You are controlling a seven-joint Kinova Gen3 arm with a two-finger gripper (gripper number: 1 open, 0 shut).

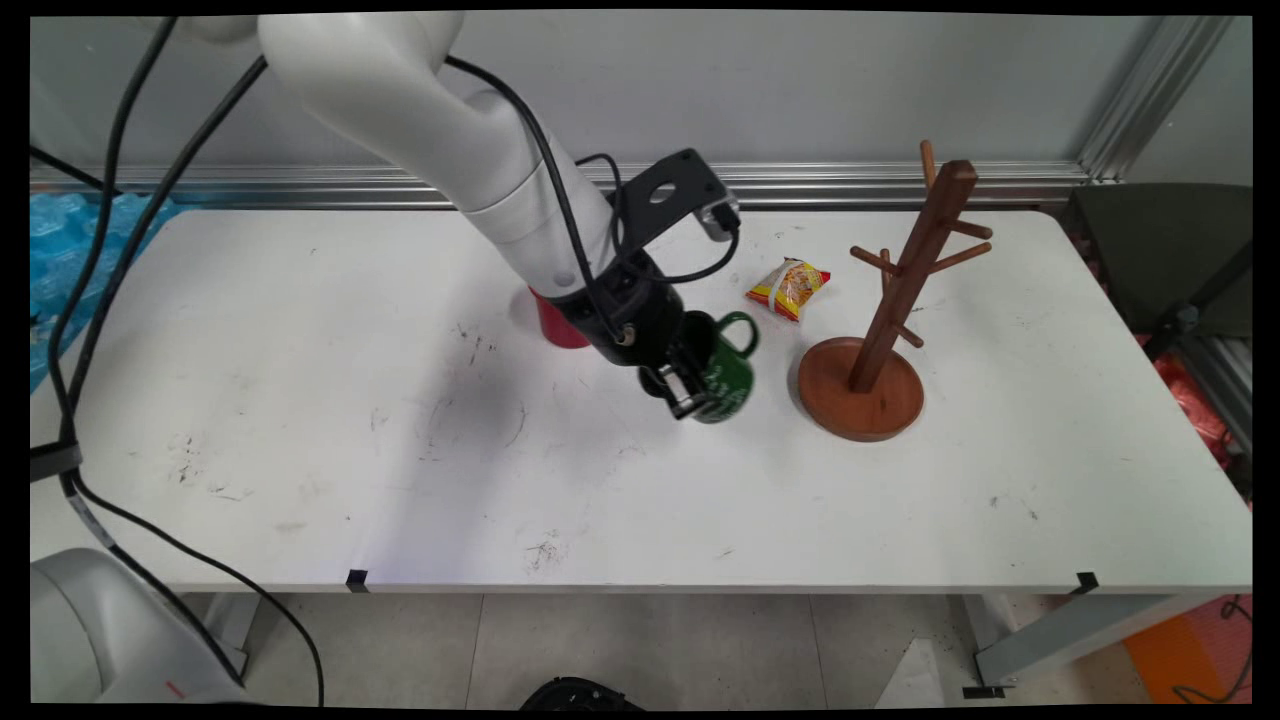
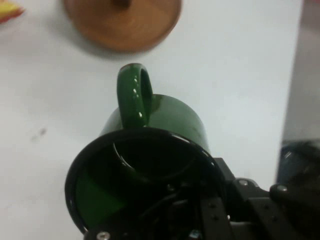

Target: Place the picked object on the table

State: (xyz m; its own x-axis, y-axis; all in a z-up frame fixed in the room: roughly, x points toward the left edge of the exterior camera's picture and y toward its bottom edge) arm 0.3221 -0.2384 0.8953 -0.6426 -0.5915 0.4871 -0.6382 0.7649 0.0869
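Beside the wooden mug tree (image 1: 880, 330), hand (image 1: 683, 388) clamped on green mug (image 1: 728, 378).

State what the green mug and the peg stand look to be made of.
Green mug: glossy glazed ceramic or enamelled metal, judging by sharp highlights on its handle and a dark rim; which one is unclear. Peg stand: reddish-brown wood, smooth finish, faint turned rings on its round base.

The white tabletop (image 1: 300, 400) is scuffed with dark marks. Behind it runs a plain grey wall (image 1: 800, 80), with an aluminium rail (image 1: 300, 185) along its foot and an aluminium post (image 1: 1150, 90) slanting up at the tabletop's far right corner. Below the tabletop's near edge lies a pale tiled floor (image 1: 650, 640). Blue plastic sheeting (image 1: 60, 240) shows left of the tabletop.
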